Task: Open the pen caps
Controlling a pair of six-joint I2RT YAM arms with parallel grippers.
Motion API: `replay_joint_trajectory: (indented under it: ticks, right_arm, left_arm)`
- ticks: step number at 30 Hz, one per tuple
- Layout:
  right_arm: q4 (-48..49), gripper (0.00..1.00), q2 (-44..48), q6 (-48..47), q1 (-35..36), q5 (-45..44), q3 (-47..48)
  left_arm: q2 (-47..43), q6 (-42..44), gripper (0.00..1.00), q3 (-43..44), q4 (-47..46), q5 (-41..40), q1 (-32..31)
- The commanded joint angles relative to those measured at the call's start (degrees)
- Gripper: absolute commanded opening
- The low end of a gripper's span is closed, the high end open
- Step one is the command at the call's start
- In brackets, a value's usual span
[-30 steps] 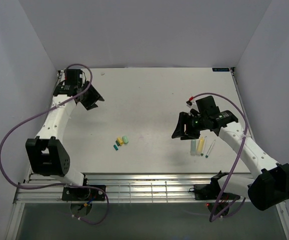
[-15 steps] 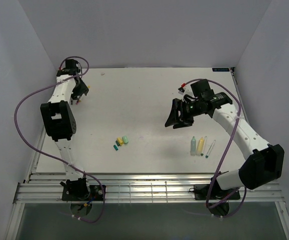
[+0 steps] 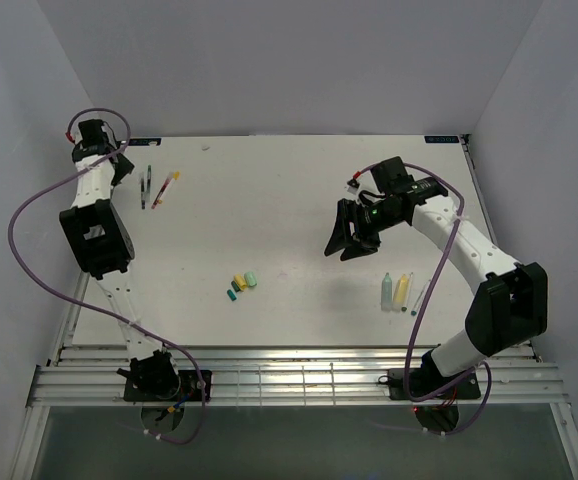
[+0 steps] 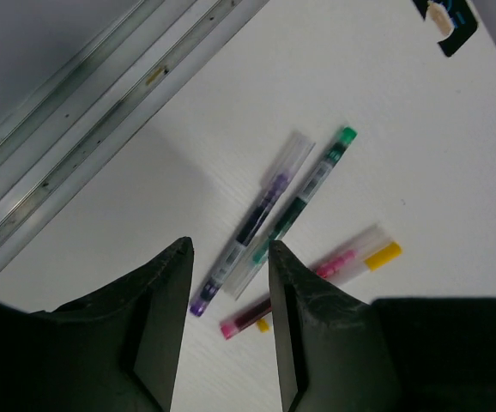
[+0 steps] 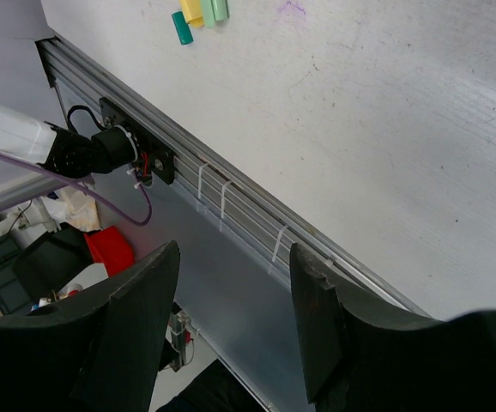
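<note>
The work sits between grasps: neither arm holds anything. The left pincer (image 4: 228,279) hangs with its jaws apart and empty above the far left corner of the desk (image 3: 299,190). The right pincer (image 3: 340,250) is likewise spread and empty, raised over the right middle of the desk, well apart from any pen. The pens fall into two groups of four, eight in all. Under the left wrist lie a purple-tipped pen (image 4: 248,225), a green-tipped pen (image 4: 304,193), a pink pen (image 4: 317,276) and a yellow pen. Whether these four are capped cannot be told for sure. Near the front right lie a pale-green marker (image 3: 386,292), a yellow marker (image 3: 401,290) and two thin sticks (image 3: 421,296) with teal ends. The loose caps (image 3: 241,285) sit in a tight cluster at the front middle. At least four can be made out there: yellow, light green and two teal, though they are too small to count surely. The likely next move is for the left pincer to come down squarely over one of the four pens beneath it. It would need to close on the barrel and leave the cap end free for the other arm to pull.
</note>
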State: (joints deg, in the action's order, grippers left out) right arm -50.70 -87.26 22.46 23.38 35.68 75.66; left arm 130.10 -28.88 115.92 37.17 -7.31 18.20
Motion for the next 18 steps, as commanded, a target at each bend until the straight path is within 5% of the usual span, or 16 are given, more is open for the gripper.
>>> replay_joint_trajectory:
  ticks: [1,18]
  right_arm:
    - [-0.8,0.61,-0.5,-1.3,0.1,2.0,2.7]
    - [-1.1,0.61,-1.0,-1.8,-2.5,2.0,2.5]
  left_arm:
    - [3.5,2.3,0.5,6.1,-3.1,5.0,-0.3]
    - [9.8,5.3,0.54,6.8,-6.9,11.3,1.3]
